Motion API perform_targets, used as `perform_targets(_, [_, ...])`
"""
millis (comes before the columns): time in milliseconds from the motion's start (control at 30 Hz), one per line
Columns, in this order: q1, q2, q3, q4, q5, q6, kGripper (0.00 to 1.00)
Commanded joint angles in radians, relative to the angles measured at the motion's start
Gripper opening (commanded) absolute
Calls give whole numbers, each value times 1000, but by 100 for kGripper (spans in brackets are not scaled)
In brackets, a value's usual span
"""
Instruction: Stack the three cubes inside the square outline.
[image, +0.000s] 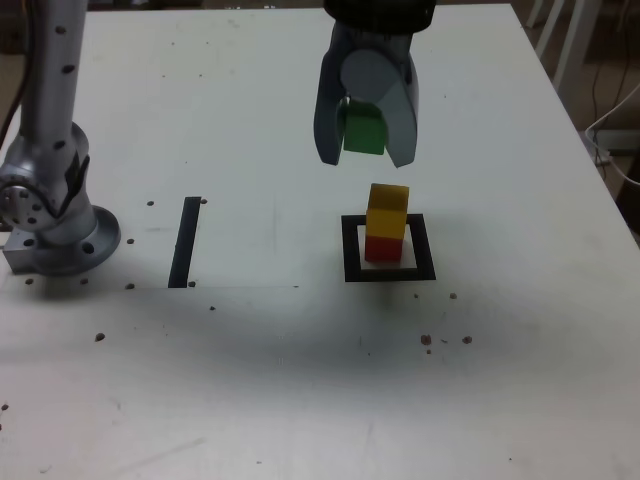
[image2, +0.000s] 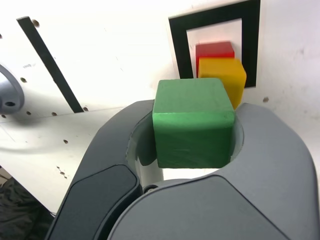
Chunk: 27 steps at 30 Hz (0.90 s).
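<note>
two of the three cubes are already stacked: the small solid yellow cube (image: 388, 209) sits on the small solid red cube (image: 382, 247) inside the thick black tape square outline (image: 352, 250) on the white worktop (image: 250, 380). the grey robot hand (image: 365, 135) is closed on the small solid green cube (image: 362, 129), held in the air above and a little to the exterior view's left of the pile. this looks like the last placement. next, centre the green cube over the yellow one, lower gently, then let go.
</note>
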Motion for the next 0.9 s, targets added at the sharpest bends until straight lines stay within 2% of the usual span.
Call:
perform_targets(0, [-11, -1, 7, 3, -7, -8, 28])
perform_targets(533, [-17, 14, 60, -105, -28, -10, 28])
perform_targets(867, [-17, 23, 81, -136, -45, -7, 28])
